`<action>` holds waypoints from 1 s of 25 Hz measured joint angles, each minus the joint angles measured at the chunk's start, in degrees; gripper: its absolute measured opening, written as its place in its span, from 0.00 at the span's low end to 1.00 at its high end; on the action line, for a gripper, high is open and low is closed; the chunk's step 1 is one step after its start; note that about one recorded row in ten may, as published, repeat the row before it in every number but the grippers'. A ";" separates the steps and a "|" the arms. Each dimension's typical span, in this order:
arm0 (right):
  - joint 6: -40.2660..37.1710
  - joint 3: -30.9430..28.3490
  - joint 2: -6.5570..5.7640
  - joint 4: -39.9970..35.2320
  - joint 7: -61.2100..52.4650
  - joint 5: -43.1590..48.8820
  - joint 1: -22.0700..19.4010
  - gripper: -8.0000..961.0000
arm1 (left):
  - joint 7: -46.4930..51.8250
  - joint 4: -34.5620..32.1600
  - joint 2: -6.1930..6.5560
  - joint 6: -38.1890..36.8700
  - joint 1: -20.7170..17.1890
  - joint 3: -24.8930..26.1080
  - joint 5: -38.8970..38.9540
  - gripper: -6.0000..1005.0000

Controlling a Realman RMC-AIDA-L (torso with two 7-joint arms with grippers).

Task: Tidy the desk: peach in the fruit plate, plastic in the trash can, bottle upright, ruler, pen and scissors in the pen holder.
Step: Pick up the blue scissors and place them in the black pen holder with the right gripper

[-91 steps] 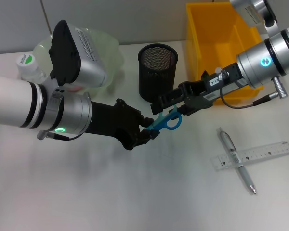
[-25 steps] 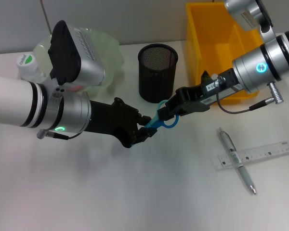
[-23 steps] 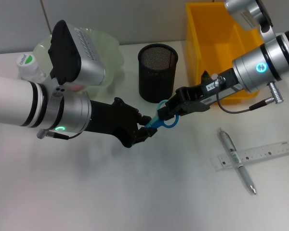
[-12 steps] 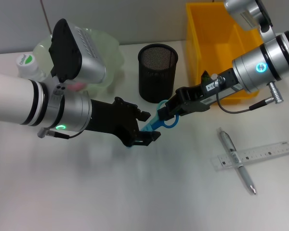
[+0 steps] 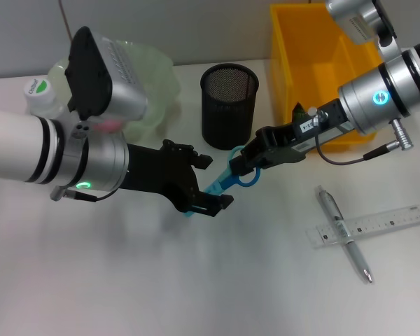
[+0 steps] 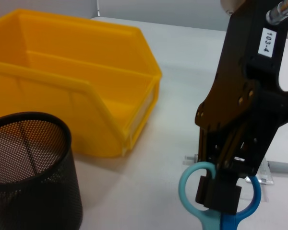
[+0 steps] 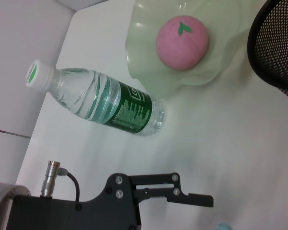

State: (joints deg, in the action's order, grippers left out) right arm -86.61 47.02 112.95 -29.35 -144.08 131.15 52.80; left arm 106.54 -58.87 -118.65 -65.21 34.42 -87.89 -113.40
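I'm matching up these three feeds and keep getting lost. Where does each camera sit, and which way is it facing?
Head view: above, looking down at the desk; both arms show, left gripper open, right gripper shut on the scissors.
Left wrist view: faces the right gripper, the yellow bin behind.
Right wrist view: faces the bottle, peach, left gripper.
Shared: the pen holder.

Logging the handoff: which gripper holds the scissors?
The right gripper is shut on the scissors' handles; the left gripper is open.

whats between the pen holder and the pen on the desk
In the head view, the right gripper, shut on the scissors' blue handles, lies between the pen holder and the pen; otherwise bare desk.
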 joint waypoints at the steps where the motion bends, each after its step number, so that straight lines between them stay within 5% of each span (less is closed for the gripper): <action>1: -0.15 0.00 -0.12 -0.02 -0.01 0.00 0.00 0.11 | -0.02 -0.07 0.00 -0.05 -0.28 0.27 0.30 0.78; 15: -7.11 -0.52 -3.68 -4.27 1.54 -0.10 -1.47 0.14 | -13.89 -0.10 0.30 -9.08 -12.66 9.64 16.75 0.81; 25: -11.55 -0.15 -4.71 -7.43 2.41 0.31 -1.06 0.15 | -37.21 19.20 0.20 -17.47 -17.09 14.63 32.37 0.81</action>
State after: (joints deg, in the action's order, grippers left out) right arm -98.15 46.87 108.24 -36.79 -141.67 131.45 51.74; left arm 69.33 -39.67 -118.45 -82.67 17.33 -73.25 -81.03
